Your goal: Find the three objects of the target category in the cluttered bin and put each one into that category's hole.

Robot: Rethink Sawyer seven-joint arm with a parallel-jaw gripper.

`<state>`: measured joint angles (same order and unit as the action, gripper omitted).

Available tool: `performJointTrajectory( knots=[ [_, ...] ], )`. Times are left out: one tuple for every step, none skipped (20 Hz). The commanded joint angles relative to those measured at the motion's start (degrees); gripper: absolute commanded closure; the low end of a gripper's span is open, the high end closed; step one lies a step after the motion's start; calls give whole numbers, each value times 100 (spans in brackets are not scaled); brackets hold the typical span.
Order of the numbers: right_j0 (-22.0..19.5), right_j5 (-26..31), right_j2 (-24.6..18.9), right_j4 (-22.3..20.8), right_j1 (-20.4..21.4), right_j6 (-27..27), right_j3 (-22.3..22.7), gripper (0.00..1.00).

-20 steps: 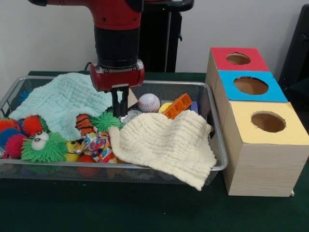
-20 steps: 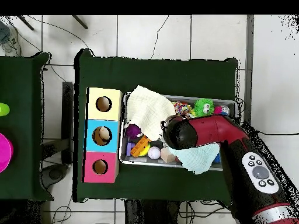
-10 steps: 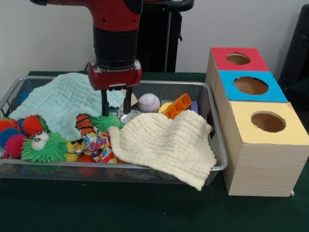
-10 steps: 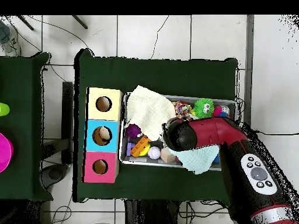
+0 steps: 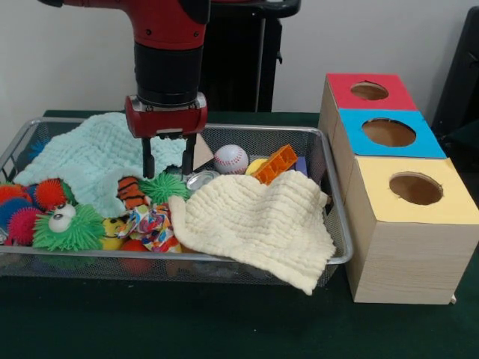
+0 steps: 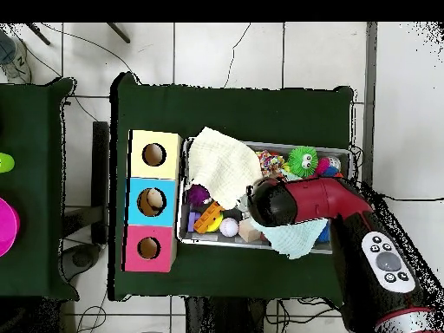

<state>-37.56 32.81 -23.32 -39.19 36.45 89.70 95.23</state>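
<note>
Pincer (image 5: 168,158) hangs with its two black fingers apart, empty, tips just above the green spiky ball (image 5: 163,187) and the edge of the mint cloth (image 5: 93,157). Red and black arm (image 5: 166,60) comes straight down over the wire bin (image 5: 338,224); from overhead the arm (image 6: 303,201) covers the bin's middle.

Just beside the fingers: a small silver tin (image 5: 200,180), a striped orange toy (image 5: 132,192), a wooden block (image 5: 201,152) partly hidden. A little further, a baseball (image 5: 230,158), white with red stitching, round, lying free against the bin's far wall. Next to it a yellow ball (image 5: 256,165), mostly covered, and an orange toy brick (image 5: 275,164) tilted on edge.

Cream cloth (image 5: 254,224) drapes over the bin's front rim. At the other end: green fuzzy toy with eyes (image 5: 67,226), red and orange spiky balls (image 5: 34,203), a patterned fabric knot (image 5: 148,224).

Beside the bin on the green bench (image 5: 224,329), a wooden box with three holes: red (image 5: 369,90), blue (image 5: 388,132), yellow (image 5: 416,188). Overhead, something pale shows inside the blue hole (image 6: 153,201).
</note>
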Motion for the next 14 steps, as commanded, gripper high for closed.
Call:
performJointTrajectory(
  knots=[
    [0, 407, 170, -455, -246, -572, -342, 0],
    [-2, 381, 183, -478, -253, -581, -354, 0],
    [8, 363, 187, -506, -271, -595, -394, 0],
    [4, 336, 191, -526, -291, -607, -418, 0],
    [-1, 297, 186, -554, -317, -615, -449, 0],
    [-6, 258, 181, -581, -343, -624, -480, 0],
    [-9, 241, 169, -603, -393, -634, -539, 0],
    [-26, 220, 153, -620, -419, -642, -560, 0],
    [-23, 214, 145, -629, -439, -634, -580, 0],
    [-43, 191, 128, -648, -452, -646, -583, 0],
    [-64, 183, 121, -675, -481, -667, -616, 0],
    [-85, 175, 115, -702, -509, -688, -648, 0],
    [-102, 172, 116, -737, -539, -712, -701, 0],
    [-124, 163, 112, -779, -553, -749, -738, 0]
  ],
)
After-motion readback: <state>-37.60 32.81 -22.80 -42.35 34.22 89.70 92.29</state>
